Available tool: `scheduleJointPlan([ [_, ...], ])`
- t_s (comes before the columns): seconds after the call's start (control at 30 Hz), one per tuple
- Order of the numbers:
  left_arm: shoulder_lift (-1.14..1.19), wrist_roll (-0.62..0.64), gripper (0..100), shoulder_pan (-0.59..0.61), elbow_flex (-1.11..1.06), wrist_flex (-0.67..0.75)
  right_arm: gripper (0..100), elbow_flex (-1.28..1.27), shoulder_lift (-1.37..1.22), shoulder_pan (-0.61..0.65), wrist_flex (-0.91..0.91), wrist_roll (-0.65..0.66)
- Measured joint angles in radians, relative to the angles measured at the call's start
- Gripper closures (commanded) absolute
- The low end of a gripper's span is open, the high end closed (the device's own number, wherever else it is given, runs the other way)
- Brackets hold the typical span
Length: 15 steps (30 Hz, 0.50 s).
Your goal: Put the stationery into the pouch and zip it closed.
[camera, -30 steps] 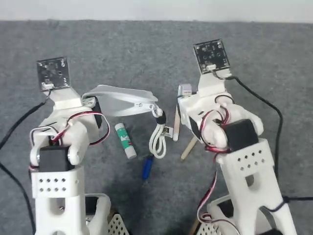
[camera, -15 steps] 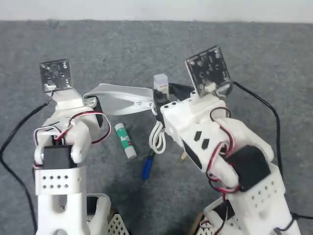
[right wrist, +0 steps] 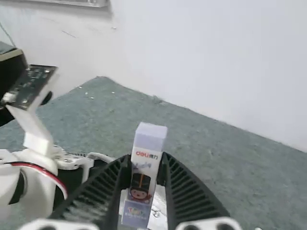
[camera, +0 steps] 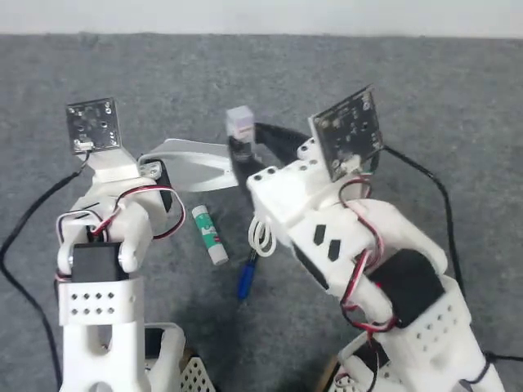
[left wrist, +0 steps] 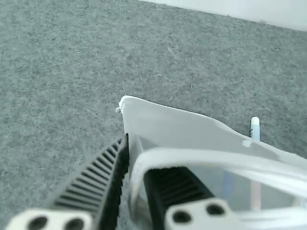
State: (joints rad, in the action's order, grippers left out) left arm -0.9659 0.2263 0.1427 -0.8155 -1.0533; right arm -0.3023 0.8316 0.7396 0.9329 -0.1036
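Grips eraser (right wrist: 149,136) in right gripper (right wrist: 145,165), over pouch (left wrist: 182,129); clamps pouch's left end in left gripper (left wrist: 135,160).

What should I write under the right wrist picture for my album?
The right tool pinches an upright eraser, with the grey mat and white wall beyond.

One each: pouch (camera: 194,166); eraser (camera: 239,124); glue stick (camera: 209,234); pen (camera: 246,278).

High: looked down over the desk (camera: 425,90) from its near edge.
Left wrist: sat close above the pouch (left wrist: 182,129).
Right wrist: faced the left arm (right wrist: 36,136).
Shared: the pouch.
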Motion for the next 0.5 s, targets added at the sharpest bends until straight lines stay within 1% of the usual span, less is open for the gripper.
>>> scheduleJointPlan([
  [0.13, 0.0, 0.0, 99, 0.0, 0.0, 0.0, 99.1, -0.106, 0.0, 0.031, -0.12, 0.0],
  [0.5, 0.0, 0.0, 99, 0.002, 0.0, 0.023, 99.1, -0.319, 0.0, 0.034, -0.368, 0.0],
])
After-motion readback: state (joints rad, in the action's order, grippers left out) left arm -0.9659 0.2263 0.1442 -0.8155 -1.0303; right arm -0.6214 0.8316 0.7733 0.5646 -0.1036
